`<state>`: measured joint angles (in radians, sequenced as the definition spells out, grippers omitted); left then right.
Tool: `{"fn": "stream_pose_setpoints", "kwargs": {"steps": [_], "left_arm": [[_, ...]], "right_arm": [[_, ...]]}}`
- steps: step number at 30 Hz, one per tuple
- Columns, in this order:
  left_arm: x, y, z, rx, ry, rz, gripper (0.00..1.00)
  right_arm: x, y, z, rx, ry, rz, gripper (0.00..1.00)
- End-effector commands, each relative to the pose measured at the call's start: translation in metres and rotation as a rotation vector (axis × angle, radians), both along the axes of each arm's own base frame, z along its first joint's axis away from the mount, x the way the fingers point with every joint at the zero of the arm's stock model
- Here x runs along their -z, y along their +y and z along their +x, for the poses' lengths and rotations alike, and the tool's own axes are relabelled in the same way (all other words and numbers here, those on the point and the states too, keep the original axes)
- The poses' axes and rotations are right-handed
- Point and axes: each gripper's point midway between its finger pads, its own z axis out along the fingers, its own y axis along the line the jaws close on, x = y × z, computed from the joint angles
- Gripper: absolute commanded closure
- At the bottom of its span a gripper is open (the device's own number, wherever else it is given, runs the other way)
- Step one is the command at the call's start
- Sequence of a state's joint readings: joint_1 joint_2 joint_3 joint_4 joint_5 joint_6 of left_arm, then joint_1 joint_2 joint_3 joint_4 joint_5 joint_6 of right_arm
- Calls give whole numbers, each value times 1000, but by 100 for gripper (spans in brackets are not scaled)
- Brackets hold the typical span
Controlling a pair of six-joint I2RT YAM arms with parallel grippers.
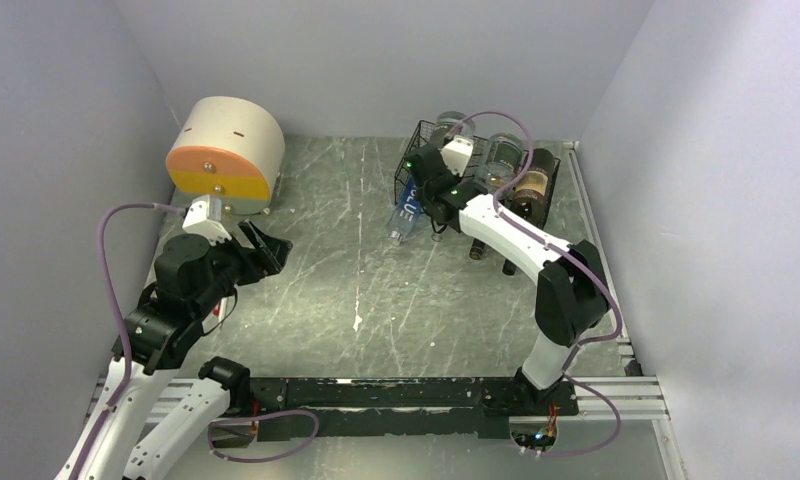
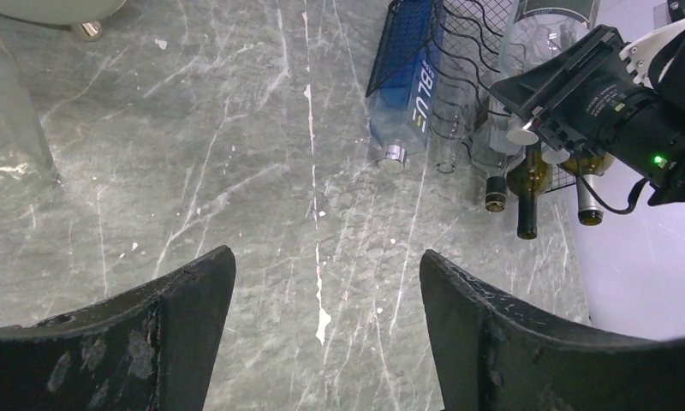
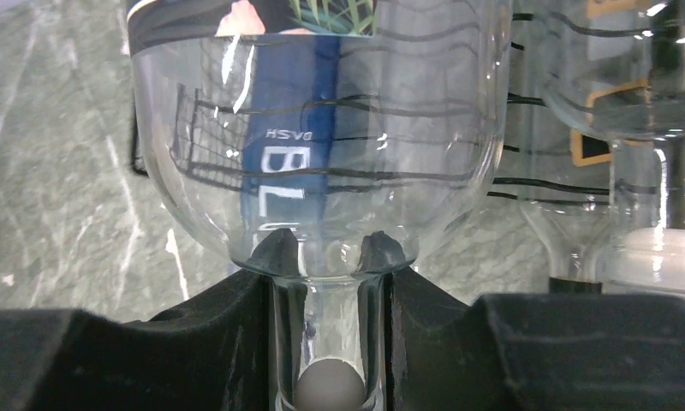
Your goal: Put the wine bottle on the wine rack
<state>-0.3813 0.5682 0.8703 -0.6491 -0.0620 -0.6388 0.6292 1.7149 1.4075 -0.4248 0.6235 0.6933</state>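
Note:
The black wire wine rack point(image 1: 423, 133) stands at the back right and holds several bottles lying down. My right gripper point(image 1: 439, 188) is at its front, shut on the neck of a clear glass wine bottle point(image 3: 322, 128) whose body is above the rack; in the right wrist view both fingers point(image 3: 275, 248) press the neck just under the shoulder. A blue bottle point(image 1: 407, 206) lies in the rack's left slot, seen through the glass. My left gripper point(image 1: 266, 248) is open and empty over the left of the table, far from the rack point(image 2: 472, 43).
A clear bottle point(image 1: 504, 155) and a dark bottle point(image 1: 536, 180) lie in the right slots, necks sticking out front point(image 2: 527, 184). A cream, orange and yellow drum point(image 1: 224, 155) stands at the back left. A clear glass object point(image 2: 9, 128) is at the left.

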Motion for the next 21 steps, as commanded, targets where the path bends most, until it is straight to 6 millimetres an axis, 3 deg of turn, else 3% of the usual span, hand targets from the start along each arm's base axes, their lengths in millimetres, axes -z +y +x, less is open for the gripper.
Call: {"fn": "stream_pose_setpoints", "kwargs": {"steps": [1,6,12,14,21], "left_arm": [[0,-5,-4,43,0,2,17],[2,-7,-3,49,11,8,17],[1,-9,-2,55,9,0,18],[1,-9,-2,54,11,2,17],[1,-9,0,56,14,6,18]], "right_arm": [[-66,-27,36,174,-204,100,100],[-52,-35,47,141,-164,121,100],[-36,-27,52,77,-102,131,100],[-32,-39,57,96,-93,141,94],[-22,-47,61,87,-57,152,77]]}}
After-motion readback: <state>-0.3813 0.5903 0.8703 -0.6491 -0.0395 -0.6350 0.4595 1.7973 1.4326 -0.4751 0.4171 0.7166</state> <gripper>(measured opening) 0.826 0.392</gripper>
